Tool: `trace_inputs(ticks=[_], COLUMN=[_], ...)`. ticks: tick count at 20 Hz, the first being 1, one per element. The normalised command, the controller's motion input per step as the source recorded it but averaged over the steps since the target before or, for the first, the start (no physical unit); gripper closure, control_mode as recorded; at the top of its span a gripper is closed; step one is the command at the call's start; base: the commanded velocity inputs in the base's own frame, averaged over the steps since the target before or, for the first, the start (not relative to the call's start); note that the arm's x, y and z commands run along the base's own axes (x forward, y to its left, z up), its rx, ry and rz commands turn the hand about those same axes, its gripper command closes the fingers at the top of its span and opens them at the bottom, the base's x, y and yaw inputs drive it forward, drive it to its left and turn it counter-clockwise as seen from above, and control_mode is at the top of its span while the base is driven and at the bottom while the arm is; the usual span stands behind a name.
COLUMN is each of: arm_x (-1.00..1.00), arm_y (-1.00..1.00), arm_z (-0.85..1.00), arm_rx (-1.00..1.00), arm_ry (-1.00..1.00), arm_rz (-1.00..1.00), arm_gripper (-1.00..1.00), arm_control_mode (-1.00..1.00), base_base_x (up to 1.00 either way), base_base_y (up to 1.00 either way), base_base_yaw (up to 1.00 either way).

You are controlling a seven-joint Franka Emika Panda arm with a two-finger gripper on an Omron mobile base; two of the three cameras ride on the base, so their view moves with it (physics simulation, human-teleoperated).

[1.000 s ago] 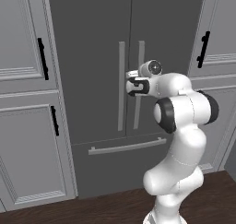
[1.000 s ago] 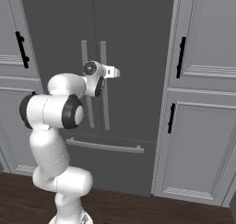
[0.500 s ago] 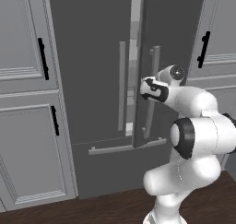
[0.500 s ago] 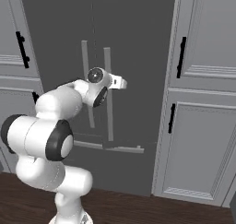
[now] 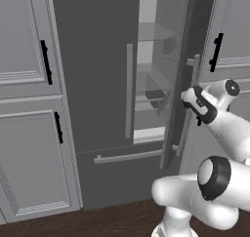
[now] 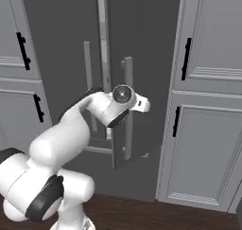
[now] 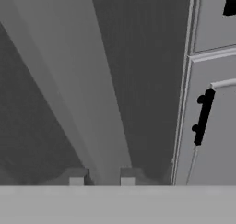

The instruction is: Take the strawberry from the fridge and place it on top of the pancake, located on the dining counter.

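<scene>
Left base view: fridge (image 5: 97, 85) right door (image 5: 178, 85) swung part open; pale shelves (image 5: 151, 92) show in the gap. Gripper (image 5: 187, 97) sits at the door's vertical bar handle (image 5: 189, 104), closed around it. No strawberry made out on the shelves; too dim to tell.

Right base view: wrist beside the same handle (image 6: 127, 108), door edge standing out from the fridge front. Grey cabinet (image 6: 208, 96) close on the right.

Hand view: fingertips (image 7: 76, 178) either side of the pale bar (image 7: 73, 94), pinched on it.

Key relation: handle's long axis runs upright; fridge interior lies left of the hand, behind the door. Judgement: the door needs more swing before any reach inside.
</scene>
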Motion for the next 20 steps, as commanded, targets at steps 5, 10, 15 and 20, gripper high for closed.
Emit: trace_inputs(ticks=[5,10,15,20], arm_x=[-1.00,-0.95,-0.48,-0.07], arm_y=[-1.00,-0.08,1.00,1.00], arm_z=[0.25,0.39,0.35,0.06], arm_rx=[0.20,-0.06,-0.63,-0.75], arm_ry=[0.21,0.14,0.31,0.64], arm_rz=[-0.14,-0.09,0.12,0.22], arm_gripper=[-1.00,-1.00,-1.00,-1.00], arm_control_mode=[-1.00,-1.00,-1.00,-1.00], base_base_x=[0.00,0.00,0.00,0.00], base_base_y=[0.00,0.00,0.00,0.00], base_base_yaw=[0.00,0.00,0.00,0.00])
